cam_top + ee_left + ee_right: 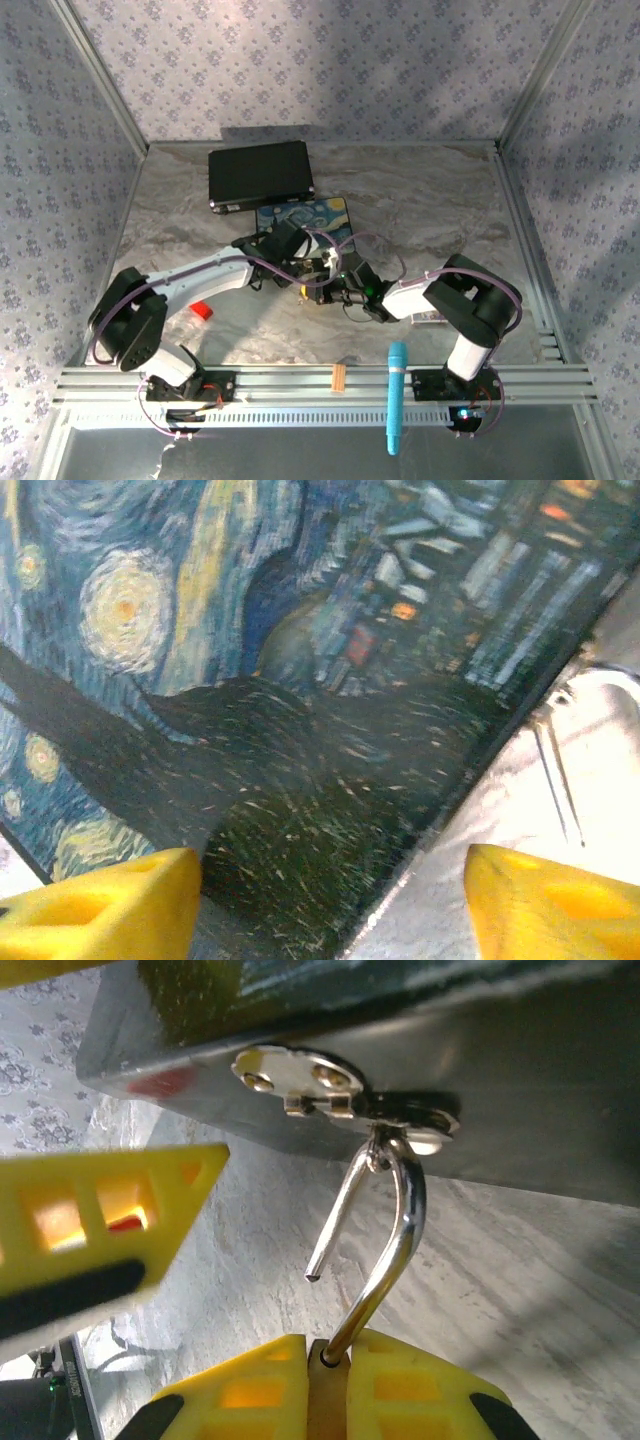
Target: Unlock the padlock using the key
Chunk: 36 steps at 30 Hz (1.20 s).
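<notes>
My right gripper point(327, 1380) is shut on the brass body of the padlock point(325, 1405), which shows as a narrow strip between the two yellow fingers. Its silver shackle point(398, 1240) stands open: one leg hangs free, and the loop hooks through the metal hasp point(320, 1085) on the front of the starry-night box point(500, 1090). My left gripper point(330, 905) hovers open over the box's painted lid point(300, 680), near its front edge. One of its yellow fingers point(110, 1230) sits left of the shackle. In the top view both grippers meet at the box front point(322, 275). The key is hidden.
A black flat case point(260, 175) lies behind the painted box. A red little block point(202, 311) rests by the left arm. An orange-tan strip point(338, 377) and a blue tool point(396, 395) lie on the front rail. Patterned walls close in three sides.
</notes>
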Tool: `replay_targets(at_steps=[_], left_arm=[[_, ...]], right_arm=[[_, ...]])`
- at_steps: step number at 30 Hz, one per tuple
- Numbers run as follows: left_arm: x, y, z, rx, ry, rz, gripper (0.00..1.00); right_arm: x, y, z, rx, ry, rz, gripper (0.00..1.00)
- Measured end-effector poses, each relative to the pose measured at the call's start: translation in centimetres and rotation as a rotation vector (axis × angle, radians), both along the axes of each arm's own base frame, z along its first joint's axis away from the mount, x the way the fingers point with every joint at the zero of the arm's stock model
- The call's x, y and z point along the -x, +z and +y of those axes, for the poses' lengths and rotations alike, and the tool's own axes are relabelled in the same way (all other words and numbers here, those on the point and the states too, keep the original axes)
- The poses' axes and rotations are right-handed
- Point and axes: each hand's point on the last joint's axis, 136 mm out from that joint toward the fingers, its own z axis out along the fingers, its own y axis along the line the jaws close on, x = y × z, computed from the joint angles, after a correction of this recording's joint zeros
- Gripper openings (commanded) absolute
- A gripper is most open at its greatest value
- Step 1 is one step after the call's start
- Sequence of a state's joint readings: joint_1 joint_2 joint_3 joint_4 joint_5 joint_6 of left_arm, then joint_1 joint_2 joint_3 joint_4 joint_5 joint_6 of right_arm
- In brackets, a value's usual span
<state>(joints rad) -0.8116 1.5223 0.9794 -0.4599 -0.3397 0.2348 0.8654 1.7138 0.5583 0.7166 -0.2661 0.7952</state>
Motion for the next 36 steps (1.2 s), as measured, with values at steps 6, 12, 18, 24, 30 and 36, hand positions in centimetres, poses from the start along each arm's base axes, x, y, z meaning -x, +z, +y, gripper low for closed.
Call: replay_targets(at_steps=[6, 12, 18, 24, 30, 36], left_arm=[[-1.0, -0.3, -0.7, -0.080, -0.051, -0.074, 0.45], [-1.6, -0.4, -1.4, -0.109, -0.064, -0.124, 0.40], [-1.9, -0.4, -2.1, -0.103, -0.079, -0.141, 0.34], [-1.9, -0.3, -2.5, -0.100, -0.095, -0.149, 0.34], [-1.8, -0.3, -3.3, -0.088, -0.109, -0.164, 0.34], [-1.8, -0.3, -3.8, -0.068, -0.112, -0.182, 0.33]], right_arm=[[-0.7, 0.2, -0.4, -0.061, -0.064, -0.015, 0.00], [-2.2, -0.7, -1.1, -0.090, -0.196, -0.004, 0.00], [-3.6, -1.3, -1.9, -0.099, -0.303, -0.018, 0.00], [-4.3, -1.2, -2.1, -0.122, -0.342, -0.031, 0.00], [-4.7, -0.9, -2.8, -0.145, -0.397, -0.035, 0.00], [-5.2, -0.6, -3.5, -0.184, -0.441, -0.013, 0.00]])
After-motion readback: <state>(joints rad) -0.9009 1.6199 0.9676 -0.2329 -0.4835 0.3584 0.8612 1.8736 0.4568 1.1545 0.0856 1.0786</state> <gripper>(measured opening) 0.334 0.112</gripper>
